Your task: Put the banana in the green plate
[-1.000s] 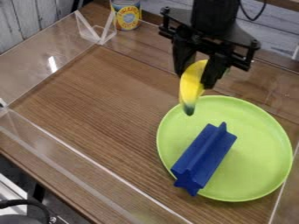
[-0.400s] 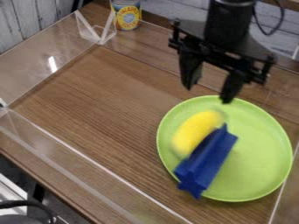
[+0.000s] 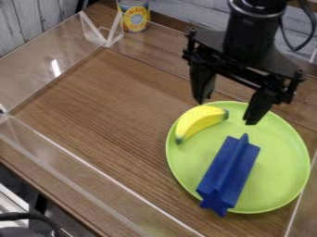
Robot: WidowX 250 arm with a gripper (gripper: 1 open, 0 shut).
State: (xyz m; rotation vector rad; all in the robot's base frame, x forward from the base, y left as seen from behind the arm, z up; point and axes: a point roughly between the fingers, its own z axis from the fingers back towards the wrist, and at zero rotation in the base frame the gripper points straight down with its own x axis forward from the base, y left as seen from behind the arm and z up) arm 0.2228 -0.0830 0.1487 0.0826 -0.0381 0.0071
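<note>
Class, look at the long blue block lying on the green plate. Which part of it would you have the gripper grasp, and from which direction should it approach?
Grip the blue block across its narrow width near the middle, coming straight down from above. It lies flat on the green plate, long and slim, so the open gripper probably spans its short sides. The banana lies apart, toward the plate's upper-left rim, and seems clear of that approach.

A robot test bench in a lab is suggested: a wood-grain table (image 3: 99,102) is fenced by clear acrylic walls (image 3: 37,51), a black arm (image 3: 254,28) is mounted at upper right, and toy props are laid out, with a yellow can (image 3: 133,16) at top.
</note>
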